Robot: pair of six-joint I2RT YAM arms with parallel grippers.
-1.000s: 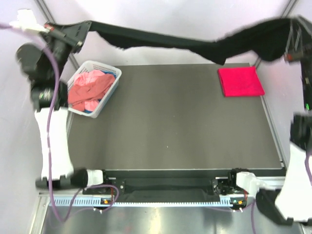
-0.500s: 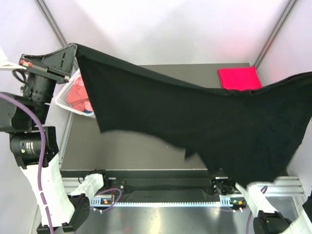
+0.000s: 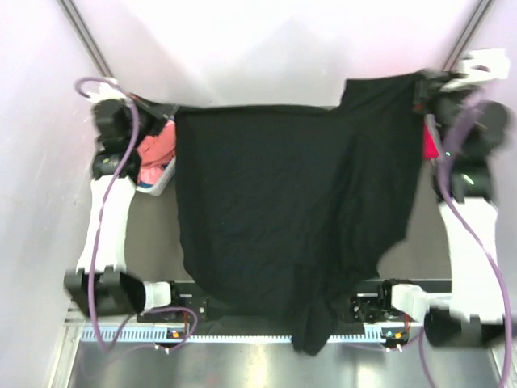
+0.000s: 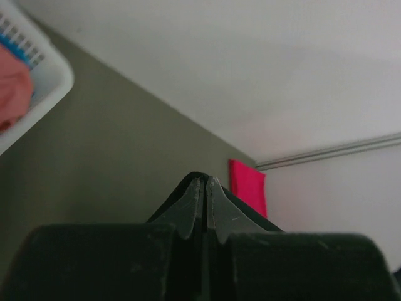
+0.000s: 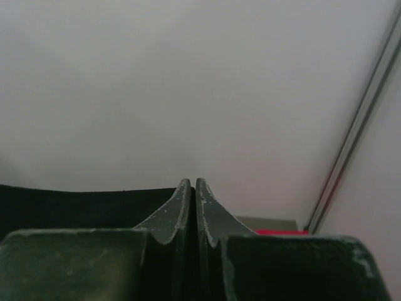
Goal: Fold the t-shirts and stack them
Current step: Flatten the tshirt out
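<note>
- We see the left gripper [image 4: 203,182] with its fingers pressed together, pinching the far-left corner of the black t-shirt [image 3: 283,210].
- The right gripper [image 5: 190,183] is likewise pressed tight, and it pinches the shirt's far-right corner, held a little farther back than the left corner.
- Between the two grips the black t-shirt hangs spread wide over the table [image 4: 113,169]. From above it covers most of the surface.
- Its lower part is bunched and trails past the near edge, between the two arm bases.
- At the table's far left we find the white basket [image 4: 53,78], just beside the shirt's left edge.
- In the basket lies the salmon pink t-shirt [image 3: 157,145], with a strip of blue cloth [image 4: 14,45] next to it.
- The red t-shirt [image 4: 247,188] lies at the far right of the table. From above we see only a sliver of it past the black cloth.
</note>
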